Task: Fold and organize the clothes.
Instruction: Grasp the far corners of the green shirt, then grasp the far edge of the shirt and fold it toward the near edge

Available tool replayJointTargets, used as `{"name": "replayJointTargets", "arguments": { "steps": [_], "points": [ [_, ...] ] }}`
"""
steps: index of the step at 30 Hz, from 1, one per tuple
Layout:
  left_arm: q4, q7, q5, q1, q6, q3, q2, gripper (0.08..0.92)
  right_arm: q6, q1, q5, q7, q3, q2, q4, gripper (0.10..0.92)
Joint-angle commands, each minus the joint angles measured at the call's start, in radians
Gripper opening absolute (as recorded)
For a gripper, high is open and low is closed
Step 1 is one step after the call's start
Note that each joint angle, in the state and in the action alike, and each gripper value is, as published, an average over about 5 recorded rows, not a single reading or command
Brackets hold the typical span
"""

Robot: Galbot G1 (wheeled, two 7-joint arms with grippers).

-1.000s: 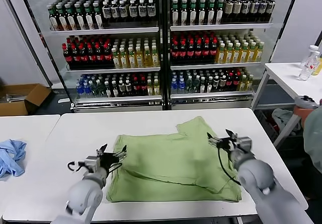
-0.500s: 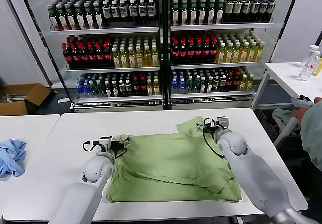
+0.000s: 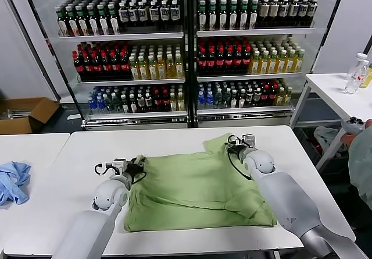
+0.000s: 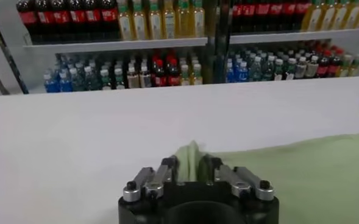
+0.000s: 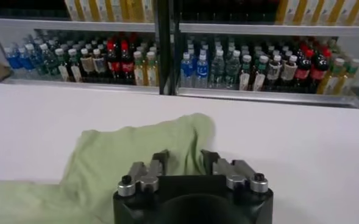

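The T-shirt [image 3: 197, 192] lies spread on the white table [image 3: 174, 139], partly folded, with one sleeve reaching toward the far edge near the fridge [image 3: 186, 49] of bottles. The left gripper [image 3: 137, 167] sits at the shirt's left edge, and in its wrist view the fingers [image 4: 169, 168] stand close together with a raised pinch of green fabric [image 4: 190, 161] between them, so it is closing on the shirt there. The right gripper [image 3: 232, 149] is low over the far sleeve; in its wrist view the fingers [image 5: 211, 159] stand apart over the sleeve [image 5: 149, 146], open and gripping nothing. A blue cloth [image 3: 13, 180] lies on the neighbouring table to the left, well apart from the shirt.
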Motion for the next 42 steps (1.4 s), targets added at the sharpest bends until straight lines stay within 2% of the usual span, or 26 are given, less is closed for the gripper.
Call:
{"name": "replayJointTargets", "arguments": {
  "steps": [1, 5, 9, 14, 20, 29, 35, 42],
  "points": [
    [-0.076, 0.039, -0.081, 0.043, -0.05, -0.048, 0.005, 0.23, 0.028, -0.028, -0.002, -0.009, 0.003, -0.016, 0.119, 0.282],
    [-0.133, 0.046, -0.103, 0.04, -0.07, -0.071, 0.007, 0.125, 0.047, -0.056, -0.001, 0.005, 0.039, -0.045, 0.232, 0.17],
    [-0.203, 0.047, -0.125, 0.045, -0.066, -0.098, 0.012, 0.089, 0.05, -0.088, 0.004, 0.014, 0.09, -0.069, 0.338, 0.107],
    [-0.305, 0.061, -0.143, 0.101, -0.049, -0.145, 0.032, 0.088, 0.042, -0.202, 0.025, 0.029, 0.168, -0.133, 0.514, 0.106],
    [-0.432, 0.103, -0.151, 0.252, -0.02, -0.216, 0.064, 0.088, 0.041, -0.395, 0.033, 0.04, 0.266, -0.223, 0.71, 0.106],
    [-0.537, 0.162, -0.135, 0.441, 0.015, -0.278, 0.068, 0.088, 0.035, -0.734, 0.025, 0.051, 0.439, -0.285, 0.943, 0.106],
    [-0.548, 0.209, 0.006, 0.514, 0.018, -0.264, 0.056, 0.088, 0.032, -0.917, -0.022, 0.047, 0.53, -0.264, 1.01, 0.106],
    [-0.522, 0.218, 0.154, 0.543, 0.017, -0.245, 0.045, 0.088, 0.011, -0.979, -0.085, 0.065, 0.534, -0.221, 0.991, 0.106]
  ]
}}
